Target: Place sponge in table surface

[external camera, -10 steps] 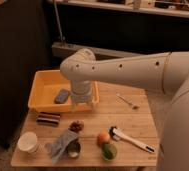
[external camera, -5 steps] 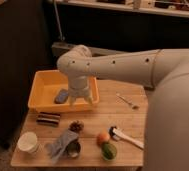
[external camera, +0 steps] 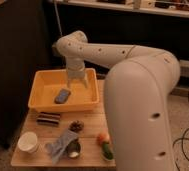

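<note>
Shifted since earlier: hand point(external camera: 75, 86) is carried farther over yellow tub point(external camera: 38, 102) | fingers are held apart, nothing clamped | sponge point(external camera: 63, 96) is seen lying in tub, just near-left of hand

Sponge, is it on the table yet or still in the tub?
Nothing looks done yet: the sponge lies inside the yellow tub. In hand: the tool hangs open and empty above the tub, just beyond the sponge. Left: grab the sponge, lift it out, set it on the table surface.
</note>
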Tool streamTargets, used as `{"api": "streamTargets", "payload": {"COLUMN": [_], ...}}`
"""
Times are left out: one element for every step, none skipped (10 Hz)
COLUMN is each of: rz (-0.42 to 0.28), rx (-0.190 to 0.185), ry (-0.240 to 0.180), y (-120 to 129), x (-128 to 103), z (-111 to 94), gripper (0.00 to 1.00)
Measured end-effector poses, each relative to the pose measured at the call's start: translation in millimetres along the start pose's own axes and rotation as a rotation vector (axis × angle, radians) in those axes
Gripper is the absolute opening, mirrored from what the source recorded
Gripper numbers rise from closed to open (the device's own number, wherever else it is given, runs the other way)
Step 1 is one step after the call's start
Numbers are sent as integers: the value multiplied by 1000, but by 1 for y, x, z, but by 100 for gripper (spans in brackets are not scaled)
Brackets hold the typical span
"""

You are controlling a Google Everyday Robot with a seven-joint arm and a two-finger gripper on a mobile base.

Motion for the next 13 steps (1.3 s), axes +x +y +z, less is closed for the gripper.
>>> {"api": "streamTargets", "payload": {"rz": [58, 129, 193, 217, 223, 221, 227, 233, 239, 248, 256, 265, 269], "rx": [-21, -48, -69, -78, -80, -79, -77, -73, -71, -73, -73, -72, -74], "ry": [-2, -6, -11, -13, -12, -12, -19, -30, -35, -36, -37, -35, -22], "y": [7, 14, 18, 18, 20, 21, 20, 21, 29, 40, 41, 39, 40], "x": [-10, -17, -24, -26, -27, -26, -26, -28, -30, -31, -32, -34, -35], "z": [2, 5, 6, 6, 7, 7, 7, 8, 10, 12, 13, 15, 20], "gripper": [65, 65, 65, 65, 65, 65, 65, 65, 65, 65, 65, 65, 65]}}
